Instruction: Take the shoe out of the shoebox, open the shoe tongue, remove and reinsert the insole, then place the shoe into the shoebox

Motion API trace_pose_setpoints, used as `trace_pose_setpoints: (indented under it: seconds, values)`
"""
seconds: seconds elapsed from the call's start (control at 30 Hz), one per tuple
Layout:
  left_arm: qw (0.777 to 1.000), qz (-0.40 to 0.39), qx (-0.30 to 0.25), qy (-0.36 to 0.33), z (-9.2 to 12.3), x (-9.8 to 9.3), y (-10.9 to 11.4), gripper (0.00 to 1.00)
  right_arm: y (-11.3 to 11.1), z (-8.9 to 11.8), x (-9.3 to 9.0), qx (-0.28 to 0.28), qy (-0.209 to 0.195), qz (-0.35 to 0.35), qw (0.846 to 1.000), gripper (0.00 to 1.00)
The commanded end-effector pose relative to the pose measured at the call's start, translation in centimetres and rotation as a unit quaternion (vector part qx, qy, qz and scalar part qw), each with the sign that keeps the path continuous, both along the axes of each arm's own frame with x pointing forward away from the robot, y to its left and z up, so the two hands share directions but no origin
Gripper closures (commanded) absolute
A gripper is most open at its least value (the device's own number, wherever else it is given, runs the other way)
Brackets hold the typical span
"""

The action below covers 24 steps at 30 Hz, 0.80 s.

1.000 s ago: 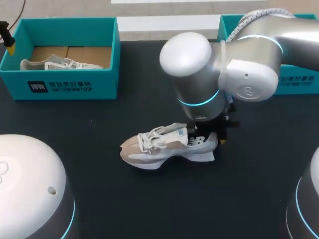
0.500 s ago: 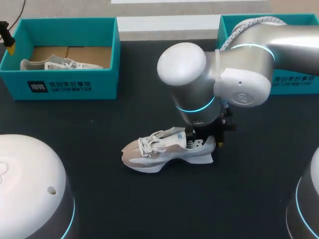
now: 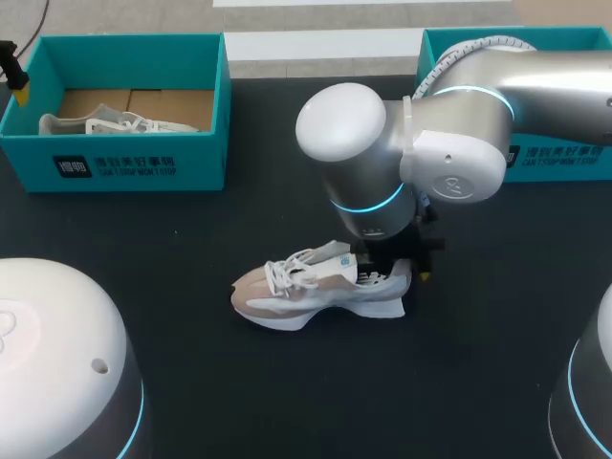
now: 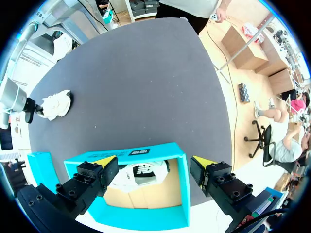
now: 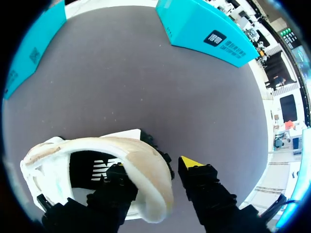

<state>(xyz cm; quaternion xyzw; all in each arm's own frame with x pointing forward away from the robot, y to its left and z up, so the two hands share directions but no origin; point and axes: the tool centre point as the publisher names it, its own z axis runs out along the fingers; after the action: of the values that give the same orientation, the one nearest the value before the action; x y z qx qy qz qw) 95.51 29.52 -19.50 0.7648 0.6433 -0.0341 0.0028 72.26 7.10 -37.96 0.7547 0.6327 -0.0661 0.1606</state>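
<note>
The right arm (image 3: 478,105) is stretched in from the desk's right edge to its middle, and its wrist (image 3: 368,182) is turned straight down. The right jaws are opening at the heel of a shoe (image 3: 316,287). In the right wrist view one finger (image 5: 116,187) is seen inside the heel and the other, yellow-tipped finger (image 5: 199,177) outside it. The left arm (image 3: 57,354) is seen as a white dome at the desk's near left corner. The left jaws are raised above the far left corner, pointed downward and spread wide apart. Both fingers (image 4: 92,177) are shown in the left wrist view.
</note>
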Motion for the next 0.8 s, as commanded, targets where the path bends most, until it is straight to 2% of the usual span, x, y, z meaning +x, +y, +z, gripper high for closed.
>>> trace_pose_setpoints:
  seconds: [0.03,0.33,0.53,0.63,0.7,0.8]
  values:
    - [1.0,0.0,0.001,-0.002,0.0,-0.2,0.0,0.0,0.4,0.6,-0.7,0.02,-0.074,-0.173,0.982,0.0]
    - [1.0,0.0,0.001,-0.002,0.0,-0.2,0.0,0.0,0.1,4.2,-0.7,0.042,-0.088,-0.171,0.98,0.0]
    - [1.0,0.0,0.001,-0.002,0.0,-0.2,0.0,0.0,-0.5,7.1,-0.2,0.059,-0.074,-0.141,0.985,0.0]
    - [1.0,0.0,0.001,-0.002,0.0,-0.2,0.0,0.0,-0.4,9.0,0.2,0.075,-0.079,-0.076,0.991,0.0]
    - [1.0,0.0,0.001,-0.002,0.0,-0.2,0.0,0.0,0.0,10.5,0.3,0.101,-0.1,0.007,0.99,0.0]
    - [1.0,0.0,0.001,-0.002,0.0,-0.2,0.0,0.0,1.0,12.4,0.2,0.108,-0.095,0.153,0.978,0.0]
